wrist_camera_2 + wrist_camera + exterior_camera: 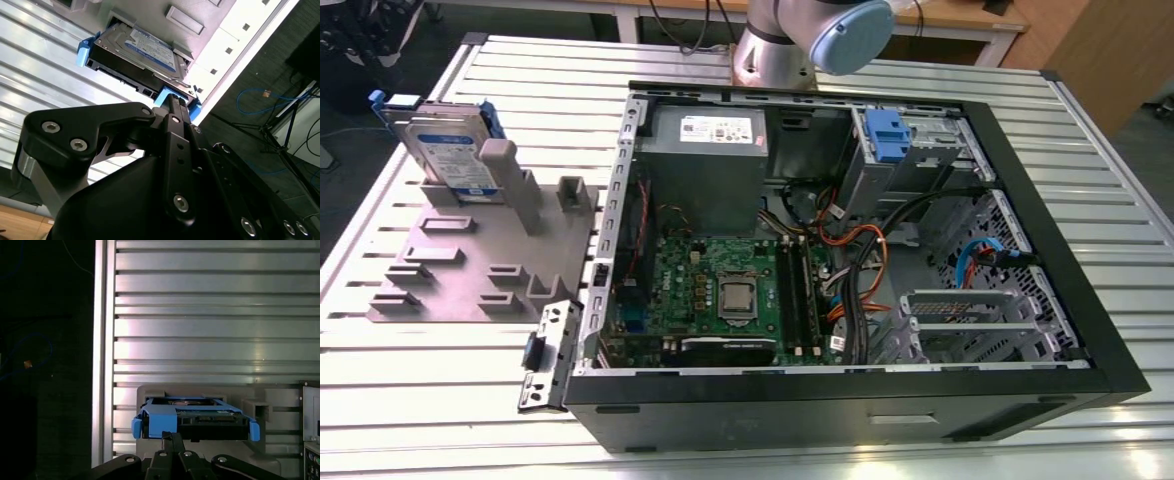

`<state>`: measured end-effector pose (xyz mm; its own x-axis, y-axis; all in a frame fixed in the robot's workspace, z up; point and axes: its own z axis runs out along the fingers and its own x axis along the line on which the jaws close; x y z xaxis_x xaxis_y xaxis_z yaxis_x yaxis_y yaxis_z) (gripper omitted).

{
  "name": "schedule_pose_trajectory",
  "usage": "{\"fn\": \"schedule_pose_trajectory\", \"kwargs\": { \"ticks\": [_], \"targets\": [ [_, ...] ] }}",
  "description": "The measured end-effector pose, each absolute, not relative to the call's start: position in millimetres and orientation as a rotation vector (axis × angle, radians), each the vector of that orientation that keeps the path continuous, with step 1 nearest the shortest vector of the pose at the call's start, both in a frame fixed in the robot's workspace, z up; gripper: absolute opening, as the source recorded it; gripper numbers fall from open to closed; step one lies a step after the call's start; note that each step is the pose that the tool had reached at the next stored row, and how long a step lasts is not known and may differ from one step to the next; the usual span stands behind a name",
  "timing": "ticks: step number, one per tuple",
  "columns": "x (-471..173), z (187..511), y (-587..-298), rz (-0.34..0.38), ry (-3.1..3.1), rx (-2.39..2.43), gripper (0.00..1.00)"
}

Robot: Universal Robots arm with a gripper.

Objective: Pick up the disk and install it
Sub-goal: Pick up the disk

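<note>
**Disk on edge in rack, fingers shut just before it**

At the exterior view's left: disk [447,150], standing on edge in a slot of a grey rack [467,270], well apart from the case [1067,330]. Silver body inside a blue frame. White-and-blue label on the broad face, print too small to read. In the second wrist view, disk [145,50] with that label facing the camera, again unreadable. In the first wrist view, disk [195,417] seen end-on, blue frame nearest.

Gripper [172,434] just before the end of the blue frame. Fingers [167,441] pressed together, nothing visible between them. Touching the frame or just short of it: cannot tell. Also in the second wrist view, gripper [173,98] at the frame's blue end.

Under rack and case: ribbed metal surface [427,400].

Inside the open case:
- green board [720,285] in the middle
- grey box [704,150] with a small white sticker, text not legible
- blue latch [887,135] in the bay at the far corner
- orange and black cables [854,245] between board and bay

Between disk and case: empty grey posts [520,190] of the rack and the case's side wall. Just beside the case's near corner, a silvery metal strip with a black latch. Behind the case, arm [794,40]. Past the surface's edge in the second wrist view, a blue cable [255,97] on dark floor.
</note>
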<state>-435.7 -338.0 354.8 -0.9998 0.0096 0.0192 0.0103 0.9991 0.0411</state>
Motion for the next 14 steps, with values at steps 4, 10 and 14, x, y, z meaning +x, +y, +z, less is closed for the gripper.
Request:
{"fn": "schedule_pose_trajectory", "kwargs": {
  "ticks": [4, 10, 14],
  "targets": [
    [-435.7, 354.8, -338.0, -0.064, -3.122, -0.006, 0.11],
    [-435.7, 354.8, -338.0, -0.064, -3.121, 0.019, 0.11],
    [-435.7, 354.8, -338.0, -0.064, -3.121, 0.034, 0.11]
  ]
}}
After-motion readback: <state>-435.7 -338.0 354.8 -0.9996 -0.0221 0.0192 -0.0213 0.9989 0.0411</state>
